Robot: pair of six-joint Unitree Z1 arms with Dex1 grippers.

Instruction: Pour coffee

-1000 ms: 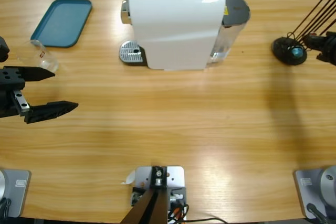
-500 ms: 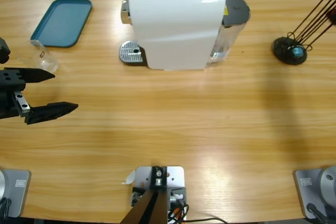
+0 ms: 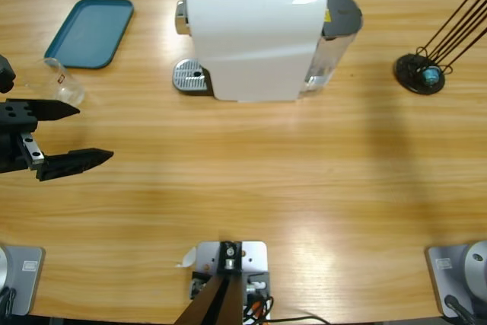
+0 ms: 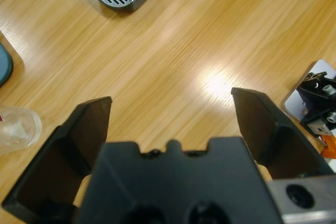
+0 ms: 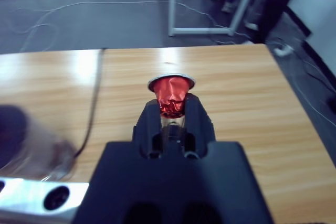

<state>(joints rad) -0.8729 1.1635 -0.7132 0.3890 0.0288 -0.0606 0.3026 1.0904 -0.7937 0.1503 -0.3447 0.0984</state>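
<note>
Red foil capsule [image 5: 171, 95] pinched in right gripper [image 5: 171, 115], light and crushable, best held by its body; left gripper [image 3: 72, 132] wide open, empty, near glass [image 3: 58, 83]

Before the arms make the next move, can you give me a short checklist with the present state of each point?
1. Right gripper holds the red capsule: ok, jaws shut on it.
2. Left gripper is free: ok, jaws open with nothing between them.
3. Clear glass is under the coffee machine: not ok, it stands near the table's edge beside the left gripper.
4. Drip grate is free for the glass: ok.
5. Capsule slot on the machine is open: cannot tell.
6. Right arm seen from above: not ok, outside the high view.
</note>
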